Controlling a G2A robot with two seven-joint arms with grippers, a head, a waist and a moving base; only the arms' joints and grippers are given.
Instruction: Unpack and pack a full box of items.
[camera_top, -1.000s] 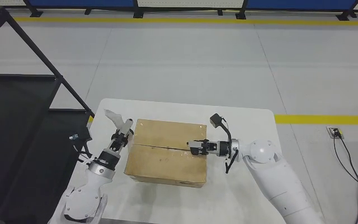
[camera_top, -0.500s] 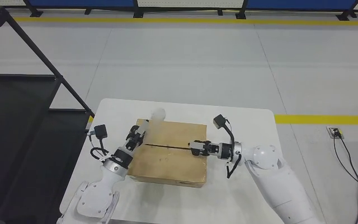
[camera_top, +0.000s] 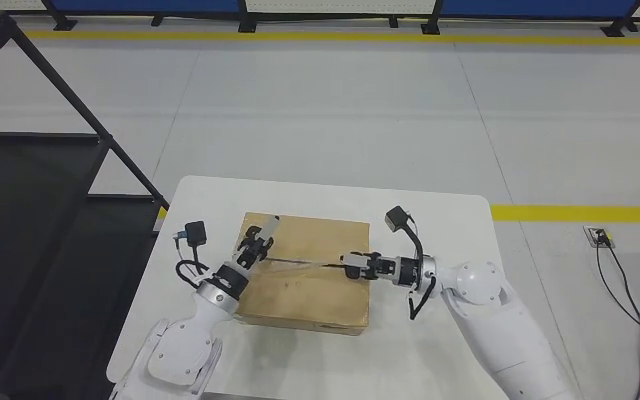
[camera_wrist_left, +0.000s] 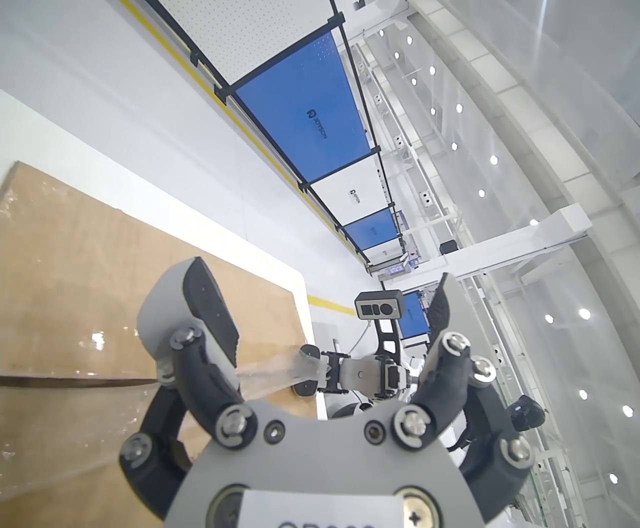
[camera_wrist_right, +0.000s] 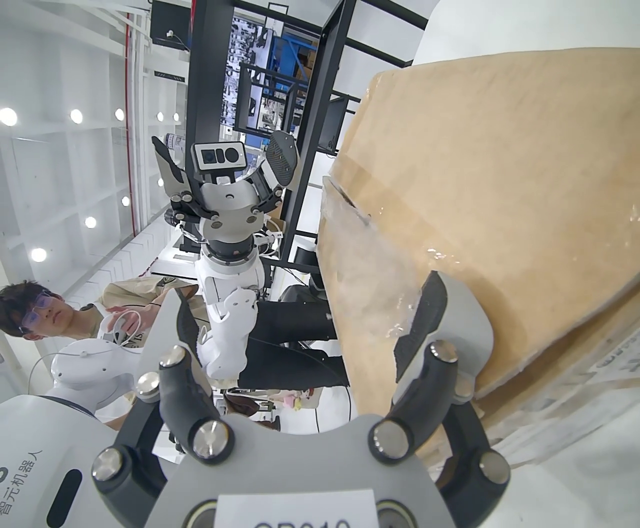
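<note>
The fingers of your left gripper (camera_wrist_left: 322, 280) are spread wide and hold nothing, above the left end of the taped seam on the brown cardboard box (camera_top: 300, 290). The fingers of your right gripper (camera_wrist_right: 302, 295) are also wide apart and empty, one beside the seam's right end. The box sits, flaps up, on the white table (camera_top: 440, 220).

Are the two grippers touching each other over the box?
Apart. The top view shows the left gripper near one end of the box seam and the right gripper at the other end, with taped cardboard between them.

Saw matt brown cardboard on the box (camera_top: 300, 295). Noted glossy, wrinkled clear plastic tape (camera_wrist_right: 370, 270) along its seam. Found the table (camera_top: 430, 215) smooth.
</note>
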